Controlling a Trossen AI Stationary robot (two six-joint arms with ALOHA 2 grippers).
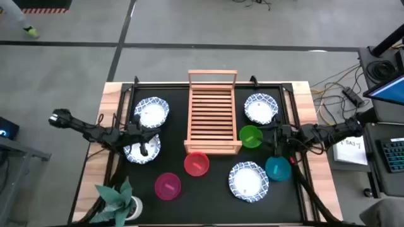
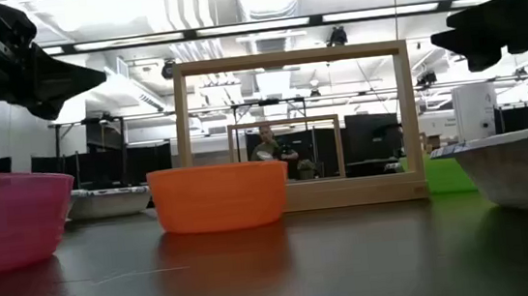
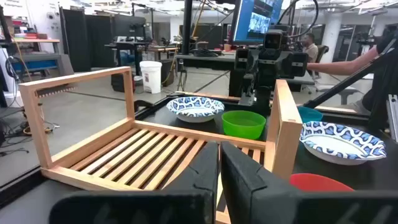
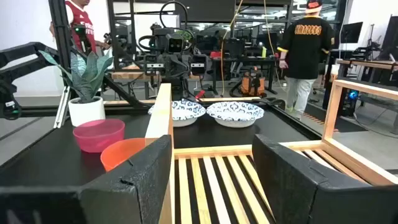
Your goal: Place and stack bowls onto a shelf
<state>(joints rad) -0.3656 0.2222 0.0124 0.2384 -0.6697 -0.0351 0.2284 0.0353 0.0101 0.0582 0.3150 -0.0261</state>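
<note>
Start at your left. The left gripper [image 1: 140, 134] hovers with its fingers pressed together and nothing between them. It sits between two blue-rimmed white bowls on its side of the table: one [image 1: 151, 111] toward the far edge, the other [image 1: 142, 149] just under and beside the wrist. The left arm reaches in from the left edge, roughly level, pointing toward the shelf.

Next, the shelf [image 1: 212, 113] stands at table centre. Its long axis runs from you toward the far edge, with the taller frame rail at the far short end. No bowl rests on the slats.

Near the shelf's front edge you find the orange-red bowl [image 1: 196, 164], then the magenta bowl [image 1: 168, 186] closer to you, and the green bowl [image 1: 250, 137] at the shelf's right front corner.

On your right, the right gripper [image 1: 278, 135] hovers with fingers spread wide, empty, pointing at the shelf. The green bowl lies just beside it, toward the shelf; the teal bowl [image 1: 277, 168] lies near its wrist. Judge the right arm nearer to the green bowl. Two more patterned bowls [image 1: 261, 108] [image 1: 248, 181] flank that arm.
</note>
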